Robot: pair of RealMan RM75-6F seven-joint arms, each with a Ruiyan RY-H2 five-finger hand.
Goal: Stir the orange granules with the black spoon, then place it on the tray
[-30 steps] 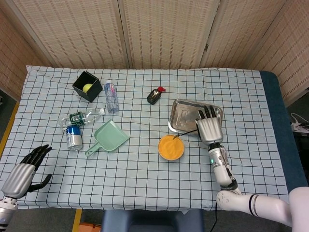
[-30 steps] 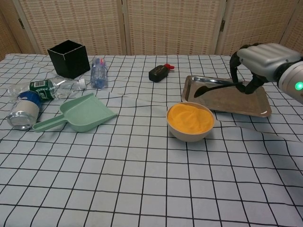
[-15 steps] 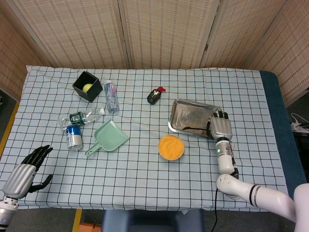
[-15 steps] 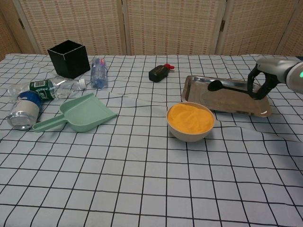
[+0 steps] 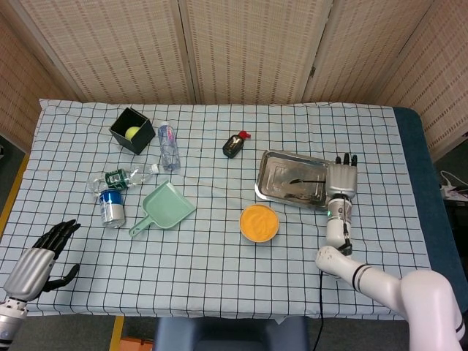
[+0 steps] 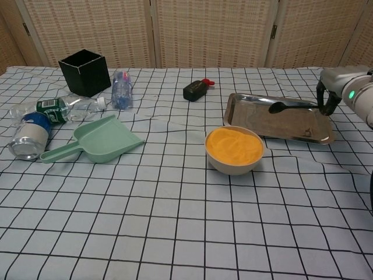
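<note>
Fingers spread and holding nothing, the left hand (image 5: 40, 252) hovers at the desk's near left corner, seen only in the head view. Further in, the bowl of orange granules (image 6: 234, 149) stands on the checked cloth of the desk (image 6: 175, 221), just in front of the tray (image 6: 291, 129). To the left lie the green scoop (image 6: 96, 140), a can on its side (image 6: 24, 139) and a fallen bottle (image 6: 58, 107). The black spoon (image 6: 291, 105) reaches over the tray, its bowl toward the tray's middle and its handle running right to the right hand (image 6: 335, 87) at the tray's right end. That hand's dark fingers (image 6: 323, 96) curl about the handle's tip; whether the spoon's bowl touches the metal I cannot tell. Beyond these are a second clear bottle (image 6: 120, 89), a small dark bottle with a red cap (image 6: 197, 89) and, at the far left, the black box (image 6: 85, 72).
</note>
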